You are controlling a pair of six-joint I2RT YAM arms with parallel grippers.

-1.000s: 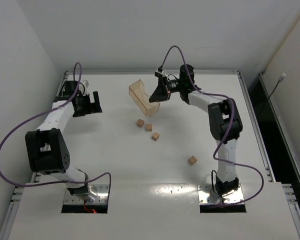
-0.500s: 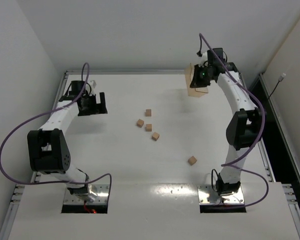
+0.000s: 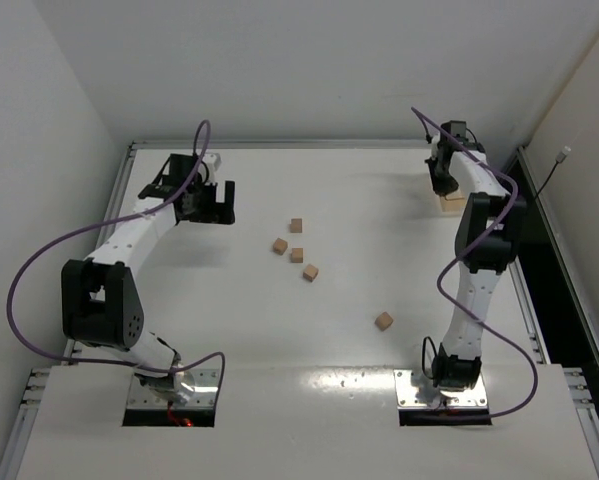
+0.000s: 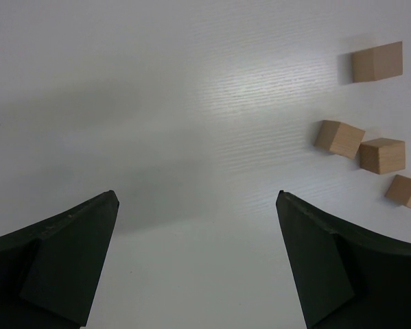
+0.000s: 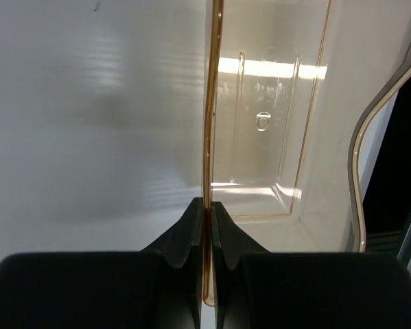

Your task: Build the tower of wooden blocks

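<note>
Holding the tray (image 5: 267,137) at the far right corner of the counter (image 3: 229,330); no tower yet.
My right pincer (image 5: 206,204) pinches its wall; left pincer (image 4: 195,195) gapes empty; five blocks (image 3: 296,255) lie loose, unstacked, mid-counter.

top: above-behind, whole table (image 3: 279,340) | left wrist: near, shares wood blocks (image 4: 339,138) | right wrist: close, tray (image 5: 260,157)

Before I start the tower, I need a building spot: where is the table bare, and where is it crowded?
Bare: the table between the four clustered wood blocks and the tray pinched by the right gripper; also the near-left stretch, nearer than the open left gripper. Crowded: the centre cluster, with one lone block near-right.
</note>
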